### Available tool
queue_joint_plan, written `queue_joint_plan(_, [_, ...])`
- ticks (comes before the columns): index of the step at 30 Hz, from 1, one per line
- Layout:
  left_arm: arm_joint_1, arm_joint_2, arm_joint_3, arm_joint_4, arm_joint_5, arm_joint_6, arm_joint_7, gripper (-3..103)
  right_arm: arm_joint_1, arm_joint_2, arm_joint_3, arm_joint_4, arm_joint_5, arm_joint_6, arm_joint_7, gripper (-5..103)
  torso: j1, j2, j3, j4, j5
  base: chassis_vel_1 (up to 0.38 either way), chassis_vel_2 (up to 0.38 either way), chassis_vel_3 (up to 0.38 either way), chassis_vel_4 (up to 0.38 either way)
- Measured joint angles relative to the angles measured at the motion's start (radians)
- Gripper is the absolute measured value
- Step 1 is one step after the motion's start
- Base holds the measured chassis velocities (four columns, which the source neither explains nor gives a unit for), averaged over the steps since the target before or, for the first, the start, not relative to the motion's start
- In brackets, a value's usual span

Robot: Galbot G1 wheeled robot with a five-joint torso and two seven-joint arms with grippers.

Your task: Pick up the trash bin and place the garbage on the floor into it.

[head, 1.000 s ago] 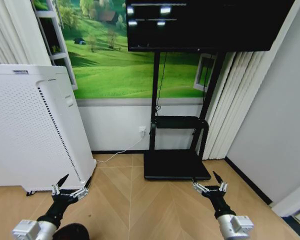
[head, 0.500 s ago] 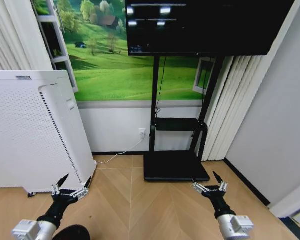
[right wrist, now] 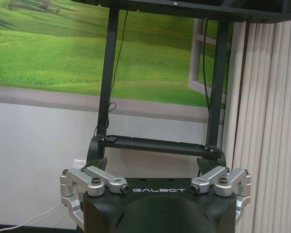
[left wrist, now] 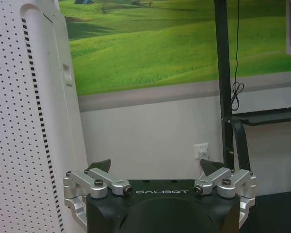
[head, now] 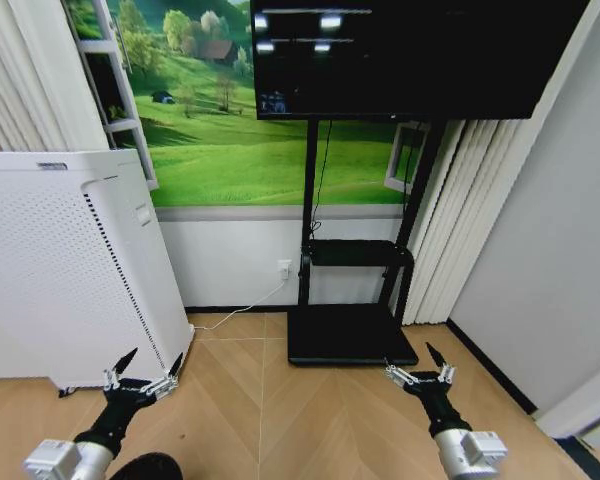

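Both tools spread wide above the floor [head: 310,420]

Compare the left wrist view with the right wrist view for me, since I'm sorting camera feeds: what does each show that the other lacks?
The left wrist view alone shows the white perforated air purifier, beside the open left tool. The right wrist view alone shows the pleated curtain, the lower edge of the dark screen and the open right tool. Both share the green meadow mural, the black stand and a wall outlet.
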Motion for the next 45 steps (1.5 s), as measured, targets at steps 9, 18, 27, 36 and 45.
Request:
queue_joint_plan(9, [0.000, 0.000, 0.000, 0.000, 0.000, 0.000, 0.000, 100, 0.000, 0.000, 0.000, 0.000, 0.000, 0.000, 0.000, 100, 0.011, 0.029, 0.018, 0.0000, 0.0000, 0.000, 0.000, 0.000, 0.000])
queue_joint_plan(18, [0.000, 0.000, 0.000, 0.000, 0.000, 0.000, 0.000, 100, 0.000, 0.000, 0.000, 0.000, 0.000, 0.000, 0.000, 100, 0.025, 0.068, 0.043, 0.0000, 0.0000, 0.000, 0.000, 0.000, 0.000])
queue_joint_plan(27, [0.000, 0.000, 0.000, 0.000, 0.000, 0.000, 0.000, 100, 0.000, 0.000, 0.000, 0.000, 0.000, 0.000, 0.000, 100, 0.039, 0.105, 0.067, 0.0000, 0.0000, 0.000, 0.000, 0.000, 0.000])
queue_joint_plan(36, [0.000, 0.000, 0.000, 0.000, 0.000, 0.000, 0.000, 100, 0.000, 0.000, 0.000, 0.000, 0.000, 0.000, 0.000, 100, 0.054, 0.145, 0.091, 0.0000, 0.0000, 0.000, 0.000, 0.000, 0.000])
queue_joint_plan(45, [0.000, 0.000, 0.000, 0.000, 0.000, 0.000, 0.000, 100, 0.000, 0.000, 0.000, 0.000, 0.000, 0.000, 0.000, 100, 0.068, 0.180, 0.113, 0.0000, 0.0000, 0.000, 0.000, 0.000, 0.000])
